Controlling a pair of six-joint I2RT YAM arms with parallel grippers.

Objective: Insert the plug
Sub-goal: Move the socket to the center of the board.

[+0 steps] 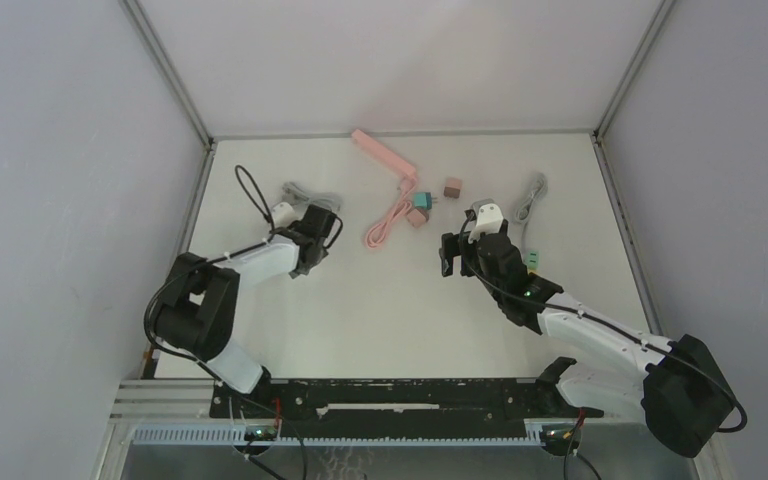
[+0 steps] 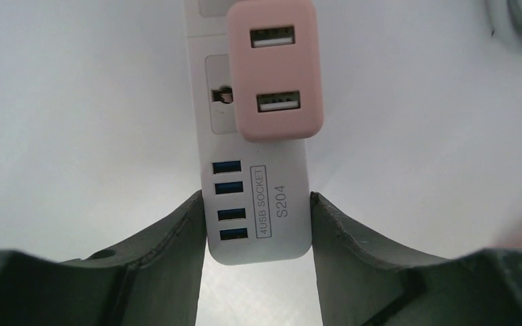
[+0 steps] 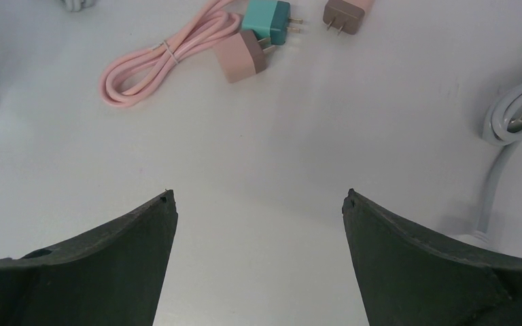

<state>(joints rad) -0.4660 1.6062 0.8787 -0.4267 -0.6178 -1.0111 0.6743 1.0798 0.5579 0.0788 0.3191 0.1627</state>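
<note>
A white power strip point(image 2: 282, 224) marked "4USB SOCKET" lies at the left of the table point(image 1: 282, 212). A pink two-port USB charger plug point(image 2: 275, 68) sits in its socket. My left gripper point(image 2: 257, 195) is shut on the strip's near end, one finger against each side; it also shows in the top view point(image 1: 312, 232). My right gripper point(image 3: 258, 195) is open and empty over bare table near the middle point(image 1: 450, 255). A teal plug point(image 3: 266, 19), a pink plug point(image 3: 241, 58) and a brown plug point(image 3: 346, 13) lie loose ahead of it.
A pink power strip point(image 1: 385, 155) with a coiled pink cable point(image 3: 156, 64) lies at the back centre. A grey-white coiled cable point(image 3: 516, 115) is at the right. A grey cable point(image 1: 305, 190) runs behind the white strip. Walls close the table on three sides.
</note>
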